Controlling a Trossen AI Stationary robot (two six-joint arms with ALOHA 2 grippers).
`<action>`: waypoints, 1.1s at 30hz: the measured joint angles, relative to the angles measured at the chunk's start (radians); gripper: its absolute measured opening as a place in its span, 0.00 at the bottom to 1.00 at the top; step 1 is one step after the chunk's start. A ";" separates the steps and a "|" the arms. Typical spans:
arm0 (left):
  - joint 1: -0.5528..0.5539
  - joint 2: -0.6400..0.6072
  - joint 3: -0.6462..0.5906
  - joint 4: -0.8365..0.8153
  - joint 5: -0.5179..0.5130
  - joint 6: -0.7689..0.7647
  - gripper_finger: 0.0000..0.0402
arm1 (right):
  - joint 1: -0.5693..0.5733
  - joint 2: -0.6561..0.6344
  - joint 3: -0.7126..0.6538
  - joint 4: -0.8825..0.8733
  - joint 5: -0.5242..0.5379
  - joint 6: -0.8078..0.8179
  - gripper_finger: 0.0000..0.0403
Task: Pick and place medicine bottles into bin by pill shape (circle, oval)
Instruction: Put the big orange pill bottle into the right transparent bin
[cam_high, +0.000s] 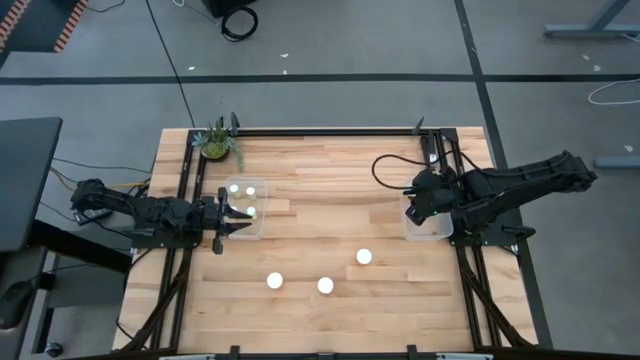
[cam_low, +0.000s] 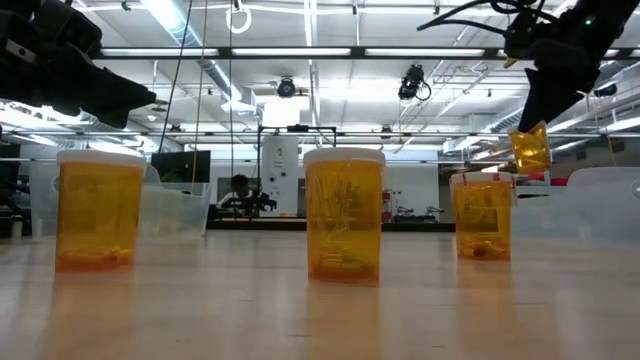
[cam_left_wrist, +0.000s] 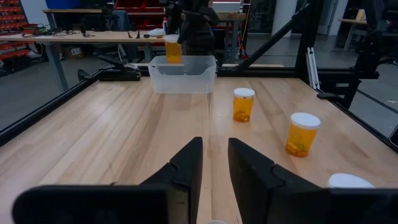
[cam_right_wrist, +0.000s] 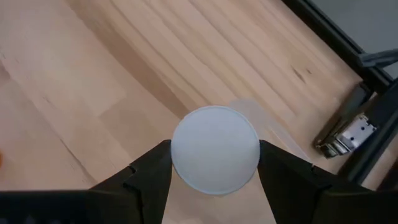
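The right gripper (cam_right_wrist: 214, 163) is clamping a medicine bottle (cam_right_wrist: 215, 149) by its white cap, with one finger pressing on each side, and is holding it in the air above the clear bin (cam_high: 428, 222) at the right edge of the wooden table (cam_high: 320, 190). In the low view, the held bottle's orange body (cam_low: 531, 148) is hanging clear of the tabletop. The left gripper (cam_left_wrist: 214, 163) is hovering over the other clear bin (cam_high: 247, 206) on the left side, its fingers parted with nothing between them; that bin is holding bottles with white caps (cam_high: 236, 189). Three more bottles are standing upright on the table's near half, well apart from one another (cam_high: 274, 281), (cam_high: 325, 285), (cam_high: 364, 257). A green potted plant (cam_high: 216, 141) is sitting at the table's far left corner.
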 joint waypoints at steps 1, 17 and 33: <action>0.000 0.000 0.000 0.000 0.000 -0.001 0.21 | 0.000 0.000 -0.002 -0.001 0.001 0.000 0.56; 0.000 0.000 0.000 0.000 0.000 0.000 0.21 | -0.052 -0.165 -0.253 0.156 -0.006 0.069 0.56; 0.000 0.000 0.000 0.000 0.000 0.000 0.22 | -0.075 -0.133 -0.359 0.134 0.129 0.339 0.56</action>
